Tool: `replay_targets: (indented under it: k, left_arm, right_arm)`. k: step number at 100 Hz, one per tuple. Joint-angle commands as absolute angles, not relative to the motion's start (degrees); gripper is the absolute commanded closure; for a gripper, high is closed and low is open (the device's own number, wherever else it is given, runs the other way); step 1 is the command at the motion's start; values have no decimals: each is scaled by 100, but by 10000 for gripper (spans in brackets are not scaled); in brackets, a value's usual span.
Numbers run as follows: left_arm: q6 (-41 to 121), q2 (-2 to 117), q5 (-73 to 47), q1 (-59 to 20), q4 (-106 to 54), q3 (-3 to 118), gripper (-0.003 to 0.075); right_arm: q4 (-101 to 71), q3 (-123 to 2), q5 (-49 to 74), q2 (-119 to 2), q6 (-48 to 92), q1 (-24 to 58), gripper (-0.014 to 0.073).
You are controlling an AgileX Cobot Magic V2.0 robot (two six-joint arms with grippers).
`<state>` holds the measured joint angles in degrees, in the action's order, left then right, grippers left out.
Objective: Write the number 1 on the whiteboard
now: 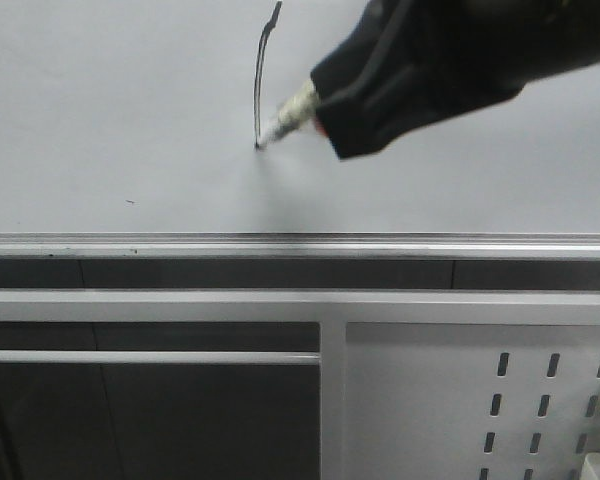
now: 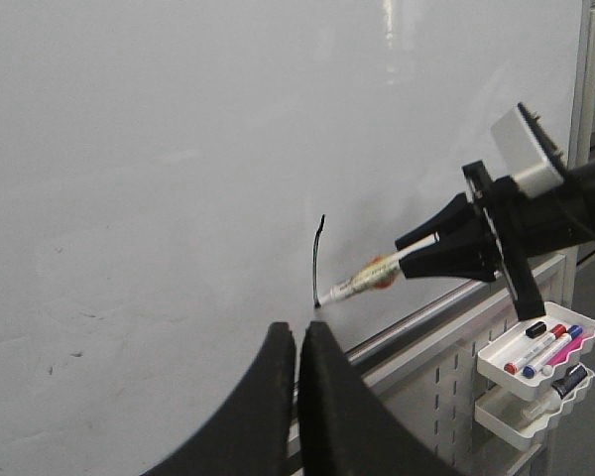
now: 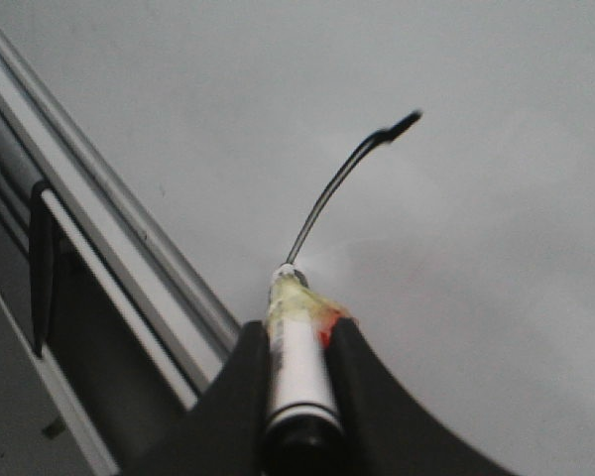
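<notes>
The whiteboard [image 1: 100, 110] is a pale glossy panel with a silver bottom rail [image 1: 180, 245]. A black stroke, the number 1 [image 1: 263, 75], runs nearly vertical with a small hook at its top; it also shows in the left wrist view [image 2: 316, 263] and the right wrist view [image 3: 339, 193]. My right gripper [image 3: 296, 332] is shut on a white marker [image 3: 297, 362] with yellowish tape near its tip. The marker tip [image 1: 261, 146] touches the board at the stroke's lower end. My left gripper [image 2: 297, 332] is shut and empty, held in front of the board, apart from the stroke.
A grey metal panel with slotted holes [image 1: 460, 400] sits below the rail. White trays [image 2: 535, 362] with spare markers hang on it at the right. A tiny dark speck [image 1: 130, 202] marks the board left of the stroke.
</notes>
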<state>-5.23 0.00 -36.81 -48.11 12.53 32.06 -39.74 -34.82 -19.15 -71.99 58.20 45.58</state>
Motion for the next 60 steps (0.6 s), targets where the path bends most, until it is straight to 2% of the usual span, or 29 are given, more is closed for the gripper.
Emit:
replay_targets:
  k: [1, 30, 47, 60]
  left_arm:
    - [-576, 104, -3225, -4798, 1263, 3323, 740]
    - [-566, 104, -3212, -4798, 1263, 3323, 740]
    - [-566, 104, -3200, -4798, 1173, 3323, 740]
    - [-566, 104, -3200, -4798, 921, 3323, 740]
  right_arm:
    - [-4529, -3681, -2835, -7423, 5890, 4425, 664]
    - [-4630, -3681, -2835, -7715, 5762, 4435, 666]
    - [-4531, -3681, -2697, -7199, 5762, 4686, 666]
    - [-4504, -3681, -1965, -6655, 5762, 4934, 666]
